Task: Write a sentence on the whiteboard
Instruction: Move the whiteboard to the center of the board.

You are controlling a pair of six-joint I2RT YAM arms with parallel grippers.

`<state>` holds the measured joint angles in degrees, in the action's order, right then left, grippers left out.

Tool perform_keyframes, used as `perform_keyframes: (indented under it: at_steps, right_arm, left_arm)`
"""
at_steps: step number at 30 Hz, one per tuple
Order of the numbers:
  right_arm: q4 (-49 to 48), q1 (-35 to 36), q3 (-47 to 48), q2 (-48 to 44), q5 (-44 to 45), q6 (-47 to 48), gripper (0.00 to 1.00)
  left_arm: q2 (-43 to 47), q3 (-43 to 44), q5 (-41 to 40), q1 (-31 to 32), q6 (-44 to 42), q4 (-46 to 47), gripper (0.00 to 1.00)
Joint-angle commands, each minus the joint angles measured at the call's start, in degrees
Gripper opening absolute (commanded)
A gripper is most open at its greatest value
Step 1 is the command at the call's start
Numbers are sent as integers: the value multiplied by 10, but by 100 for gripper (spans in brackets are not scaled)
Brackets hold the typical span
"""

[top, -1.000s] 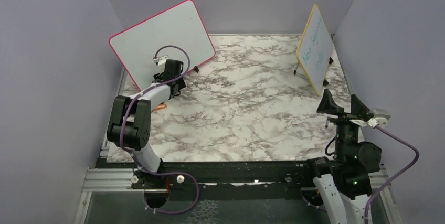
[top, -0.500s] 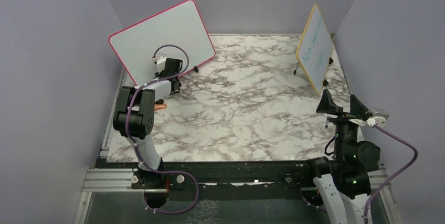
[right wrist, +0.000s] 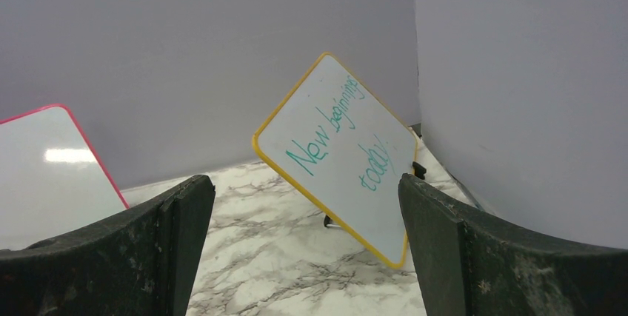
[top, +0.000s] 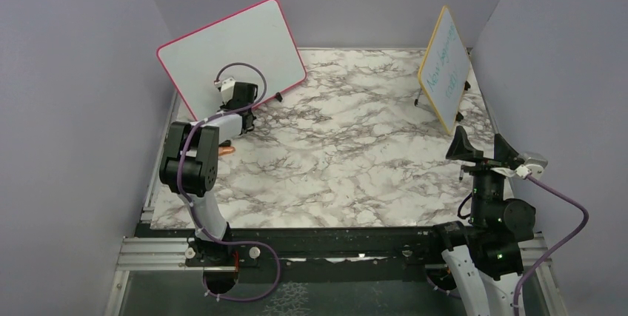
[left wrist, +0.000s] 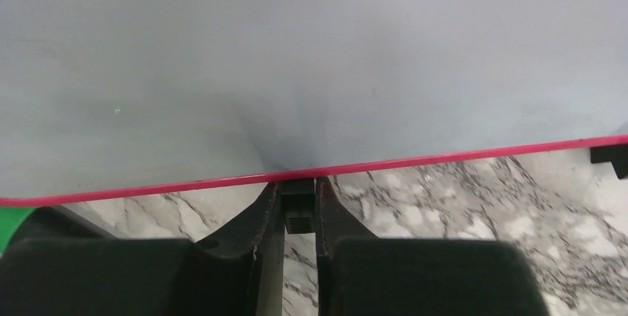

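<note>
Left gripper (left wrist: 298, 192): fingers drawn together, pinching a small black foot (left wrist: 298, 216) under the lower pink edge of the whiteboard (left wrist: 296, 72).
Right gripper (top: 481, 140): spread wide, holding nothing, raised at the near right.
Whiteboard place: far left of the marble table (top: 348, 153), propped at a tilt, its face blank.
Step, as I judge it: setting the board before any writing; no pen shows in either gripper.
Doing it well: pinch the foot alone, shift slowly so the board neither tips nor slips off its other foot (left wrist: 609, 159), and leave the face turned toward the arms.
Left wrist view only: the pinch itself, hidden from overhead by the wrist.
Right wrist view most clearly: teal words "New beginnings today" on the yellow board (right wrist: 337, 160).
Overhead and right wrist views: both boards, well apart.
</note>
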<state>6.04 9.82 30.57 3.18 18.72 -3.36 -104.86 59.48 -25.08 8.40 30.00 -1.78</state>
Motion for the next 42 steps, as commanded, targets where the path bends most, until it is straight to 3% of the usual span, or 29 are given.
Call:
perform_keyframes:
  at_steps: [1, 23, 36, 42]
  right_arm:
    - [-7, 5, -4, -10, 11, 5, 100]
    - [4, 25, 0, -25, 2, 1, 100]
    - [5, 29, 1, -25, -2, -1, 100]
    - [6, 29, 1, -26, -3, 0, 100]
  left_arm:
    - [60, -20, -8, 68, 10, -22, 0]
    - [204, -196, -14, 301, 251, -30, 0]
    - [205, -205, -34, 443, 351, -46, 0]
    - [184, -180, -47, 471, 353, -52, 0]
